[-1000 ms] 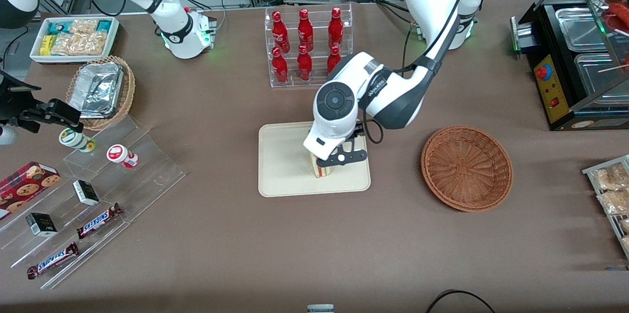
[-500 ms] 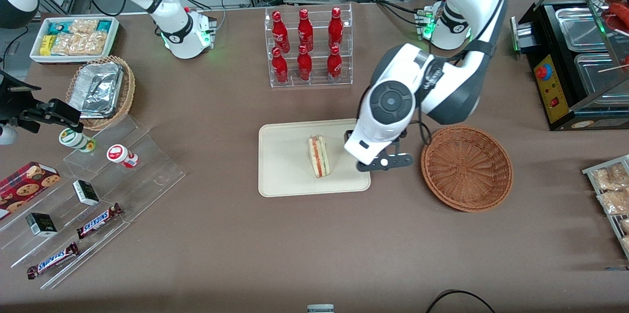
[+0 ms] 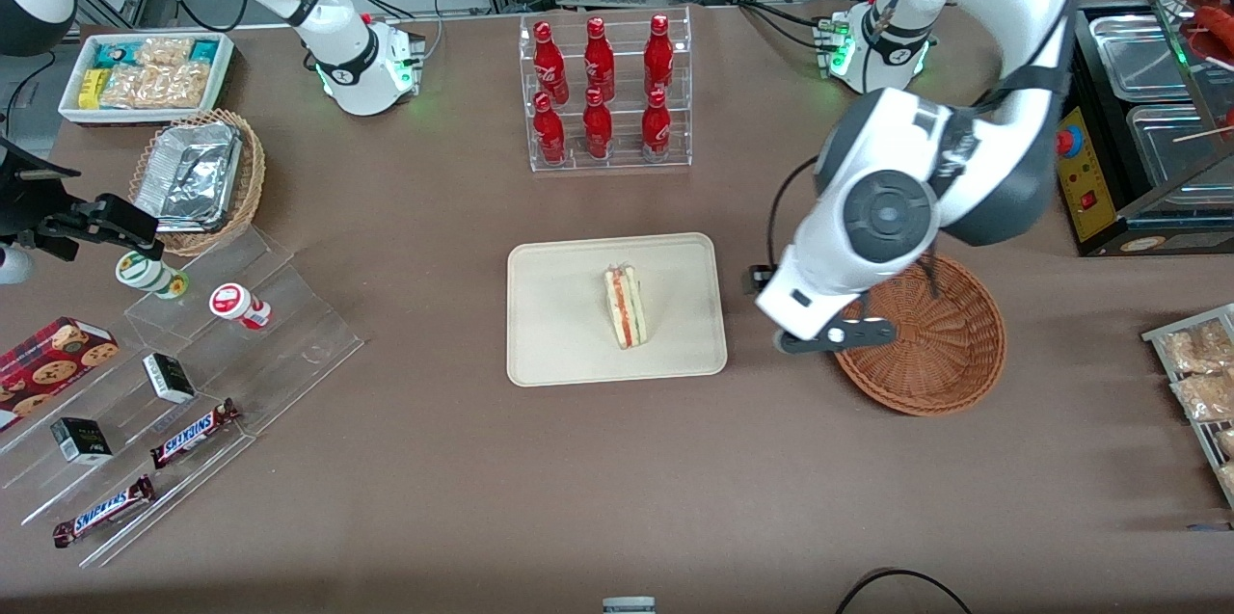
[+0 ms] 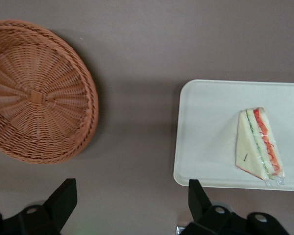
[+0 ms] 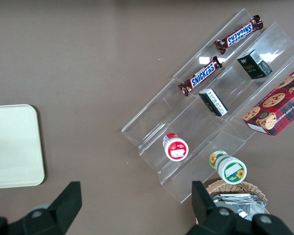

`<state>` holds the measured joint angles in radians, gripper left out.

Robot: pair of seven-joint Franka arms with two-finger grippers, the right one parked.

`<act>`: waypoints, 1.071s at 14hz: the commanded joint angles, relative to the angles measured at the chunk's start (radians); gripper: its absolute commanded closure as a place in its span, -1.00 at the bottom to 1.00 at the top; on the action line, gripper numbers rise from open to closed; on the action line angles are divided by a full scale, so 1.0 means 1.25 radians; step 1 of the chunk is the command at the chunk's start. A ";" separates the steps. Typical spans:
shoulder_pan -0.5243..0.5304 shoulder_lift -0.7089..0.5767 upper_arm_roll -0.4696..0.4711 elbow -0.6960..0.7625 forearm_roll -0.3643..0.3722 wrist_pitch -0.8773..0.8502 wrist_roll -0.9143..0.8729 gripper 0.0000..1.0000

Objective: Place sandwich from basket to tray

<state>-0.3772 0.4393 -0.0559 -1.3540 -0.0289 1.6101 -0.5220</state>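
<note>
The sandwich (image 3: 625,307) (image 4: 258,143), a pale wedge with red, white and green layers, lies on the cream tray (image 3: 559,325) (image 4: 210,132), near the tray's middle. The round reddish-brown wicker basket (image 3: 950,344) (image 4: 34,93) holds nothing. My left gripper (image 4: 131,200) hangs open above bare table between tray and basket, with nothing between its dark fingers (image 4: 63,198). In the front view its hand (image 3: 810,301) overlaps the basket's rim nearest the tray.
A clear rack of red bottles (image 3: 603,93) stands farther from the camera than the tray. Clear steps with snack bars and cups (image 3: 193,363), a foil-filled wicker basket (image 3: 198,175) and a white snack bin (image 3: 145,74) lie toward the parked arm's end. A food warmer (image 3: 1138,113) and bagged pastries (image 3: 1195,373) sit at the working arm's end.
The gripper let go of the sandwich on the tray, rose, and swung away toward the basket. The sandwich stays where it was set down.
</note>
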 commanded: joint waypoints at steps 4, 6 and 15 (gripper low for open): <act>0.115 -0.100 -0.013 -0.064 -0.005 -0.040 0.075 -1.00; 0.190 -0.163 -0.067 -0.134 -0.004 -0.041 0.158 -1.00; 0.372 -0.330 -0.122 -0.169 0.004 -0.244 0.398 -1.00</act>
<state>0.0687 0.0916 -0.2246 -1.5299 -0.0284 1.3430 -0.0830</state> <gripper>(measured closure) 0.000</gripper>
